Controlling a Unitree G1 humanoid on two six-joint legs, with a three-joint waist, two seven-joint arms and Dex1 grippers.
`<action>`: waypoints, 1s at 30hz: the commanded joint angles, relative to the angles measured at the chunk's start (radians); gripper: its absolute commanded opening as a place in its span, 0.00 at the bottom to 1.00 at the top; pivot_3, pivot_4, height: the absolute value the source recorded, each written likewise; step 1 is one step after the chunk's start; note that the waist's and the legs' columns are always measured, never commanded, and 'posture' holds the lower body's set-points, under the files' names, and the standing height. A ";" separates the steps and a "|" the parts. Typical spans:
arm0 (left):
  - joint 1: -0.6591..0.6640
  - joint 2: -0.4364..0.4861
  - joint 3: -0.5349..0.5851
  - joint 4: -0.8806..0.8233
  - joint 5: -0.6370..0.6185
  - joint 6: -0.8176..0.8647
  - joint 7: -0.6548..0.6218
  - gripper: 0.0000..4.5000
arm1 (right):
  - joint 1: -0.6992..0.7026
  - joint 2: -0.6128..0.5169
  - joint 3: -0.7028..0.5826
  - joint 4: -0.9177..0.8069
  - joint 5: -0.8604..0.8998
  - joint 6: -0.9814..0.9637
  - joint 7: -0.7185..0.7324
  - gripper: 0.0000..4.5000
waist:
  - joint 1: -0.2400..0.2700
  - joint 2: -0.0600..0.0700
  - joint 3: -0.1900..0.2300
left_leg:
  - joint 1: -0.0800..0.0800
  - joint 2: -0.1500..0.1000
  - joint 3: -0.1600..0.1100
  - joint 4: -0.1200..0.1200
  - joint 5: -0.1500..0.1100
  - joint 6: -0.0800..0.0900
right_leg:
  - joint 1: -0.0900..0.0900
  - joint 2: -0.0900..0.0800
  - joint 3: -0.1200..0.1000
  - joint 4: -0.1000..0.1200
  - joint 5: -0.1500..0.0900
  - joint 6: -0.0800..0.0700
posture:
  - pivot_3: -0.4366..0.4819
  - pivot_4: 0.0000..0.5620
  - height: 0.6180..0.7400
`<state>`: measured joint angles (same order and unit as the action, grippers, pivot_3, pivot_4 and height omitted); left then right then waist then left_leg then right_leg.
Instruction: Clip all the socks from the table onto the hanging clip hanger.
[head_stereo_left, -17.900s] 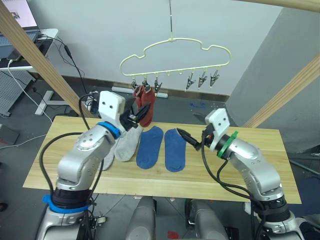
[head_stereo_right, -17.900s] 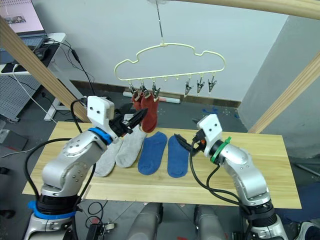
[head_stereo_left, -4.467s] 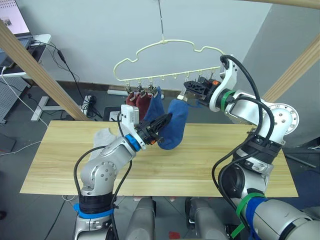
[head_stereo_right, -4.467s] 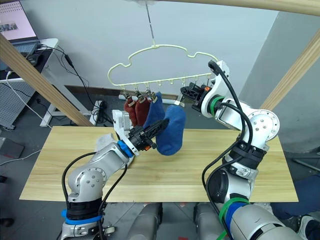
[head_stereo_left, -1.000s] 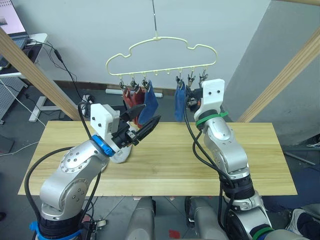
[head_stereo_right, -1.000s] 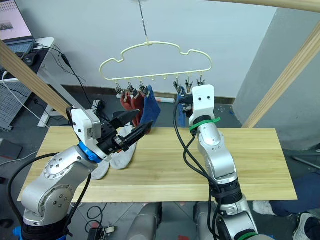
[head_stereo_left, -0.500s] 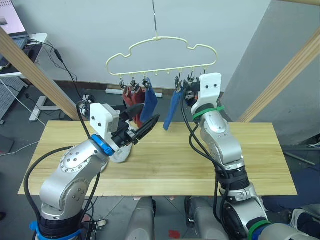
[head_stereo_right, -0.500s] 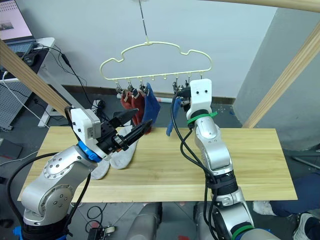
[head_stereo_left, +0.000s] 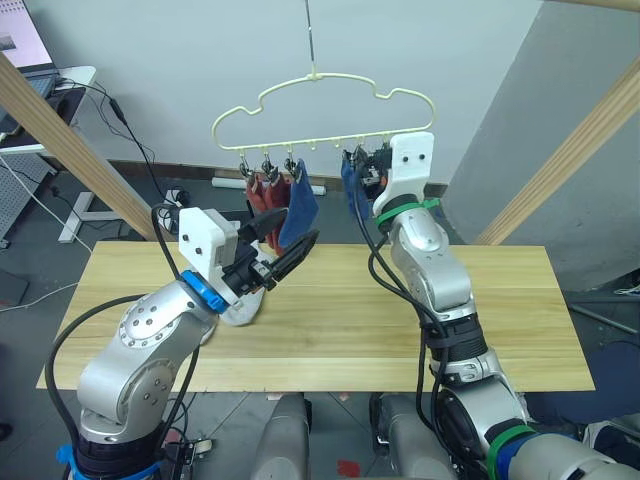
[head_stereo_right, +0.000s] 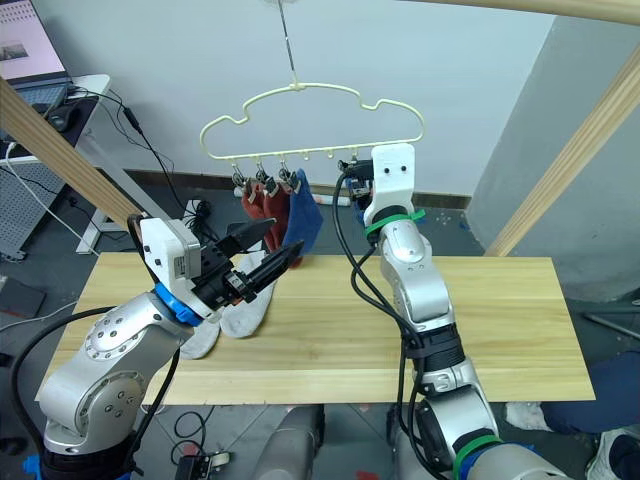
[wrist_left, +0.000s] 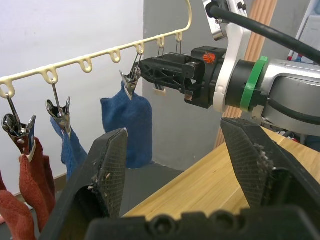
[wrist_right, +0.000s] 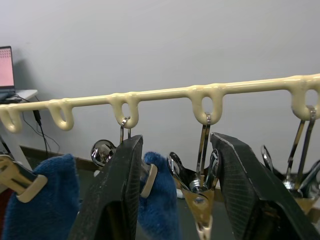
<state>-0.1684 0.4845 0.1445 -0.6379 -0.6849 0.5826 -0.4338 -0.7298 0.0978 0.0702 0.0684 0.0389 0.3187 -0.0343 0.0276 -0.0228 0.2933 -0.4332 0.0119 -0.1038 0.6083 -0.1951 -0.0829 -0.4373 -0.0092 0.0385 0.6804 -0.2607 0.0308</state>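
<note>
The pale yellow clip hanger (head_stereo_left: 330, 82) hangs above the far edge of the table (head_stereo_left: 400, 330). Two rust red socks (head_stereo_left: 262, 192) and a blue sock (head_stereo_left: 299, 204) hang from its left clips. A second blue sock (wrist_left: 128, 129) hangs from a middle clip. My right gripper (head_stereo_left: 362, 170) is raised at that clip row, open, with a bare metal clip (wrist_right: 199, 197) between its fingers and the blue sock (wrist_right: 159, 207) just beside. My left gripper (head_stereo_left: 296, 228) is open and empty, held below the hung socks. Two light grey socks (head_stereo_left: 238, 308) lie on the table under my left arm.
Slanted wooden beams stand at the left (head_stereo_left: 70, 150) and right (head_stereo_left: 570, 150) of the table. A desk with a screen (head_stereo_left: 35, 55) and cables sits at the far left. Bare clips (wrist_right: 300, 150) remain at the hanger's right end.
My right gripper has slid left along the clip row. The second blue sock, which swung out half a second ago, now hangs close under its clip. My left arm has stayed put.
</note>
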 joint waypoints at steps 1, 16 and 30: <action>0.008 0.007 0.012 -0.057 -0.018 -0.004 0.004 0.73 | -0.015 0.020 0.003 -0.027 0.013 -0.021 0.014 0.49 | 0.000 0.000 0.000 | 0.000 0.000 0.000 0.000 0.000 0.000 | 0.000 0.000 0.000 0.000 0.000 0.000 | 0.78 0.50 1.00; 0.000 0.006 0.005 -0.054 -0.017 0.008 0.012 0.73 | -0.012 0.000 -0.009 -0.011 0.011 0.013 0.029 0.00 | 0.001 0.000 0.000 | 0.000 0.000 0.000 0.000 0.000 0.000 | 0.000 0.000 0.000 0.000 0.000 0.000 | 0.79 0.51 1.00; -0.038 -0.039 -0.058 0.511 0.282 -0.124 0.085 0.73 | 0.075 -0.195 -0.060 -0.182 0.126 0.239 0.215 0.00 | 0.016 0.000 0.000 | 0.001 -0.001 0.000 0.001 0.000 0.000 | 0.002 0.000 -0.001 0.000 0.000 0.000 | 0.73 0.51 1.00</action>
<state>-0.1729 0.4538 0.0953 -0.1824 -0.4478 0.5347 -0.3432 -0.6779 -0.0894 0.0214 -0.0890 0.1454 0.5098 0.1695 0.0436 -0.0226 0.2929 -0.4317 0.0111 -0.1044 0.6091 -0.1951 -0.0826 -0.4354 -0.0090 0.0373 0.6805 -0.2607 0.0308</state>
